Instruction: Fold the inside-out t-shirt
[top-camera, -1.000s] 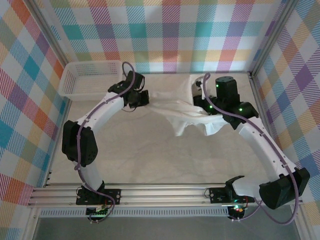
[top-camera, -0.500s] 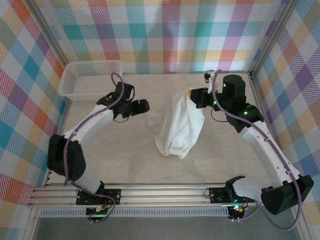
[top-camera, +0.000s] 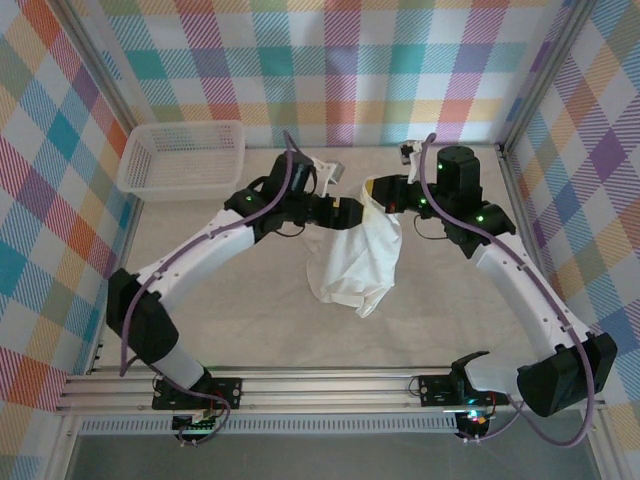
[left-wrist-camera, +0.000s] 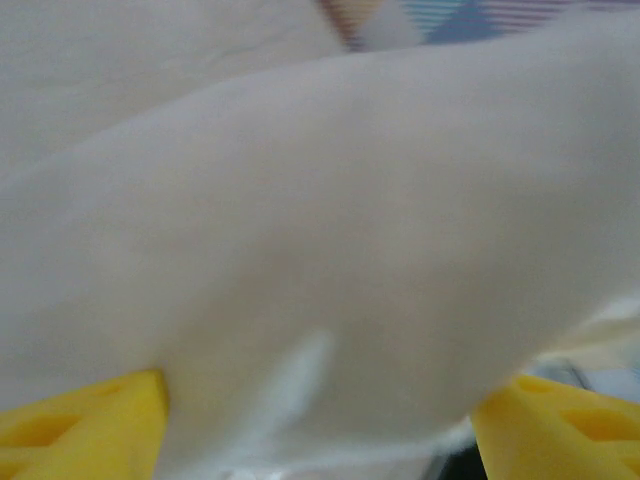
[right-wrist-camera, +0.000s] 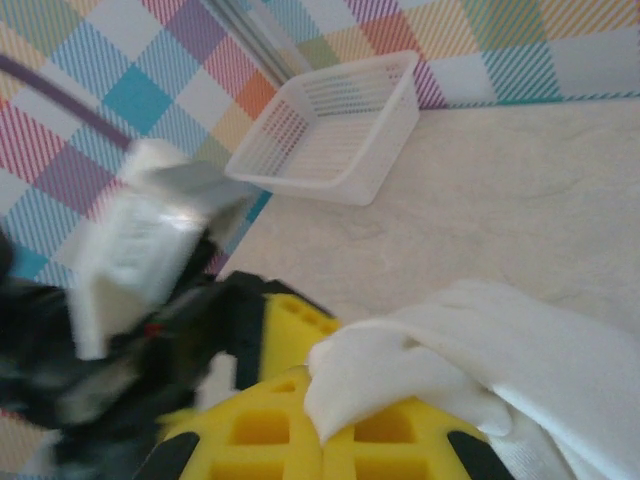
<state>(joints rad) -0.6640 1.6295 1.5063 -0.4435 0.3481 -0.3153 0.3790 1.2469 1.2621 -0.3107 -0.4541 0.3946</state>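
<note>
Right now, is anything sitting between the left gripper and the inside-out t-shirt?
Nothing visible. The left gripper is right at the t-shirt, fabric spanning its open fingers in the left wrist view. The right gripper is shut on the shirt's upper end. The basket sits apart at the far left corner.

Near tabletop (top-camera: 250, 320) open — t-shirt (top-camera: 360, 265) hangs centre, basket (top-camera: 183, 160) far-left

Blurred up close in the left wrist view: the t-shirt (left-wrist-camera: 330, 250), hiding the gap between yellow fingers (left-wrist-camera: 85, 415) cropped by the bottom edge. Smeared in the right wrist view: the left arm (right-wrist-camera: 120, 330).
</note>
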